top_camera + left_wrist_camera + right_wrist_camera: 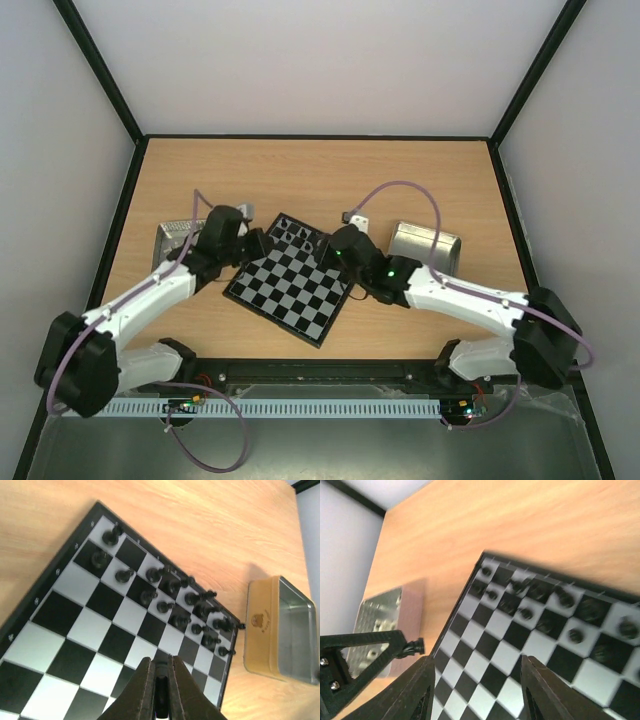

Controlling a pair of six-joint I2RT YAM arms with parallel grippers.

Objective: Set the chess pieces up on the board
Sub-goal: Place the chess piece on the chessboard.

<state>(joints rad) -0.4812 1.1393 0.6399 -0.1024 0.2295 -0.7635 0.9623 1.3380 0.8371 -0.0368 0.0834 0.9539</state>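
Board (288, 288) lying skewed at centre of the overhead frame, with the chess pieces (170, 602) ranked in two rows along its upper edge. Left gripper (160, 661) at the board's upper-left edge, fingers pinched onto a single black piece (414, 647). Right gripper (477, 680) at the board's upper right, fingers spread wide, holding nothing. Metal tin (280, 630) at the right of the left wrist view.
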